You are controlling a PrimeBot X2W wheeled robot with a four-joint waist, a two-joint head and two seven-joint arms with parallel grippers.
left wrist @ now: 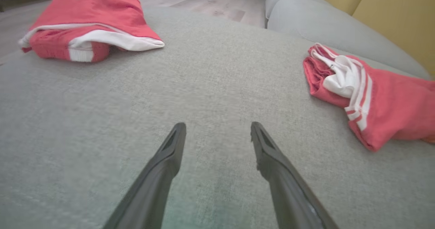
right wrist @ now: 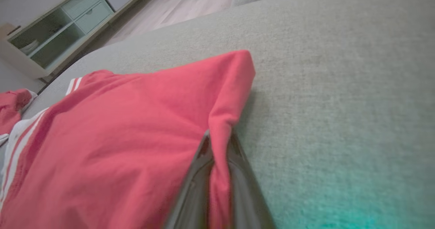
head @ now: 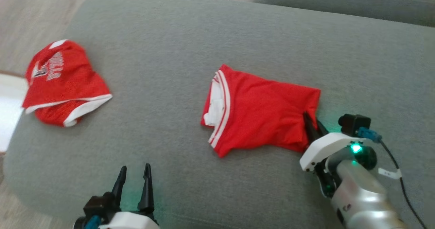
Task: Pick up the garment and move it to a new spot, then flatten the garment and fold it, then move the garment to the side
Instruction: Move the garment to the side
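A red garment with white stripes [head: 261,111] lies folded in the middle of the grey couch cushion [head: 190,45]; it also appears at the right of the left wrist view as the garment [left wrist: 384,106]. My right gripper [head: 312,122] is shut on the garment's right edge, where a fold of red cloth [right wrist: 219,161] is pinched between its fingers. My left gripper [head: 135,174] stands open near the cushion's front edge, nothing between its fingers [left wrist: 170,151].
A second red garment with white trim and lettering [head: 61,83] lies at the cushion's left edge. Another grey cushion [head: 340,1] sits behind, with yellow back cushions [left wrist: 390,15]. Wooden floor [head: 30,8] and a pale cabinet [right wrist: 51,28] lie beyond.
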